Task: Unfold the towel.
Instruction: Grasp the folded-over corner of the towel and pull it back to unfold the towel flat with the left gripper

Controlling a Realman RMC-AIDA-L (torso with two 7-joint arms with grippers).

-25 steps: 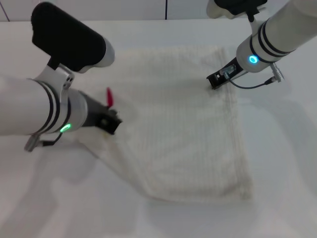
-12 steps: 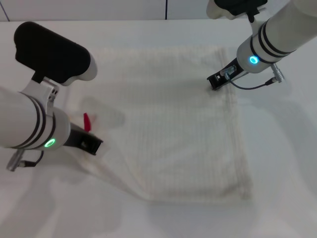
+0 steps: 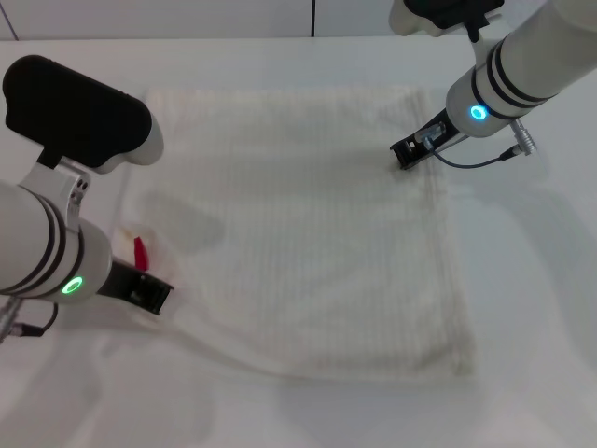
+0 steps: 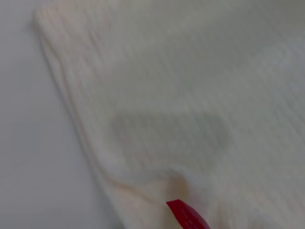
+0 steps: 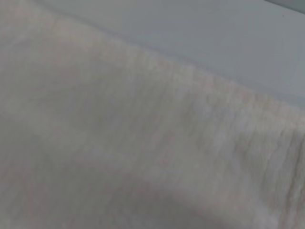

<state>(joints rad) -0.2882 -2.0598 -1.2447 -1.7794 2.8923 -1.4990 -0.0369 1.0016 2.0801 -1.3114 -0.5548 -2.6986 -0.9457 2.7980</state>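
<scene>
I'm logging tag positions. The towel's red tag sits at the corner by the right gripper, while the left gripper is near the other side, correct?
Not quite. The red tag is at the towel corner by the left gripper, not the right gripper, which is at the far right edge. The head view shows this.

"What is the worktop point(image 3: 522, 308) like?"

"It is white and smooth, and bare at the near and right sides."

"What lies on it?"

"Just the towel point(image 3: 317, 233). It is big, cream-white and spread almost flat across the middle. Its near left corner is bunched up, and a small red tag point(image 3: 141, 252) sticks out there."
</scene>
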